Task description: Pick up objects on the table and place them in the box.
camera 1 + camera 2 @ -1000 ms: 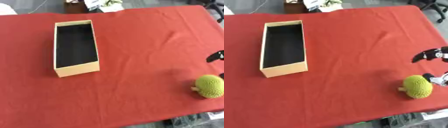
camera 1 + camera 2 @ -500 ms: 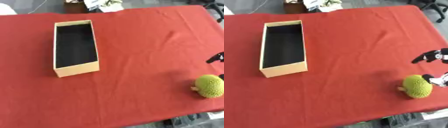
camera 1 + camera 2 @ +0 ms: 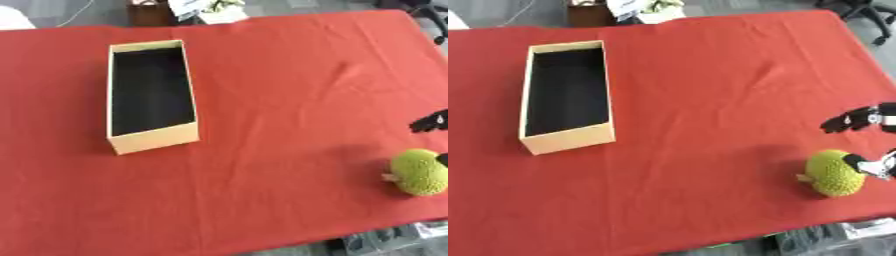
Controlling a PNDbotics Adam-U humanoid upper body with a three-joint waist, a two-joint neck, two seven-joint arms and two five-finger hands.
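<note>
Green bumpy fruit [image 3: 835, 173], round with a small stub on its left, lies on the red cloth near the table's [image 3: 710, 100] front right corner. Right hand [image 3: 866, 145] comes in from the right edge: one dark finger [image 3: 846, 120] reaches out above the fruit and apart from it, another black-and-white fingertip [image 3: 861, 164] lies against the fruit's right side. The fingers are spread apart around the fruit, not closed on it, and nothing is lifted. Well away to the left, in the far left part of the table, stands the long tan box [image 3: 150, 95] with a dark inside, its open top showing nothing in it.
</note>
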